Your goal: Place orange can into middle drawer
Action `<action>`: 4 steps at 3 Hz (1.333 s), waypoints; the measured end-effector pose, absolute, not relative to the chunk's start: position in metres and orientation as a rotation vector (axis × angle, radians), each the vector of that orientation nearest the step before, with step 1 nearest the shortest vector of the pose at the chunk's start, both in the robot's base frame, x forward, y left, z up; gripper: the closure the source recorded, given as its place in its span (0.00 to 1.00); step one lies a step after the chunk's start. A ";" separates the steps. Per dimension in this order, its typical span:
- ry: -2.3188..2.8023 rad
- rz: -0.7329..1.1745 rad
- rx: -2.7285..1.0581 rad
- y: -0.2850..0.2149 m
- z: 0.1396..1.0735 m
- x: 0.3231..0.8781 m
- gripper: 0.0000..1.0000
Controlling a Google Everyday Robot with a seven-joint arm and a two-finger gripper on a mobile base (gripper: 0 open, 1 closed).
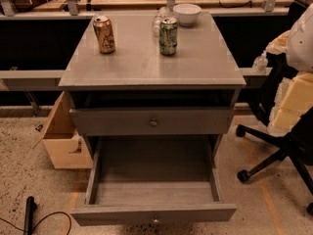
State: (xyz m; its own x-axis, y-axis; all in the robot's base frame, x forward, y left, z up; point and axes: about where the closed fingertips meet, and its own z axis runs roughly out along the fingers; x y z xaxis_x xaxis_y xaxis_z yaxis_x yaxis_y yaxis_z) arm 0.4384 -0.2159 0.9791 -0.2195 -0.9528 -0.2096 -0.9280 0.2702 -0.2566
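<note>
The orange can (104, 35) stands upright on the back left of the grey cabinet top (146, 62). The middle drawer (154, 175) is pulled fully open below, and its inside is bare. Its front panel with the small knob (155, 221) is at the bottom edge of the camera view. The right gripper is in view at the right edge, and part of the arm shows.
A green-and-white can (168, 36) stands upright right of the orange can, with a white bowl (187, 13) and a clear glass item (157, 22) behind it. The upper drawer (153, 122) is shut. A cardboard box (61, 143) sits at left, an office chair (281, 146) at right, and a black cable (29, 215) on the floor.
</note>
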 end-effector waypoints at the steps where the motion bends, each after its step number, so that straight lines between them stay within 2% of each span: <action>1: 2.224 -0.108 -1.719 -0.216 0.979 0.438 0.00; 2: 2.172 -0.043 -1.621 -0.211 0.986 0.455 0.00; 4: 1.941 0.113 -1.406 -0.163 1.017 0.543 0.00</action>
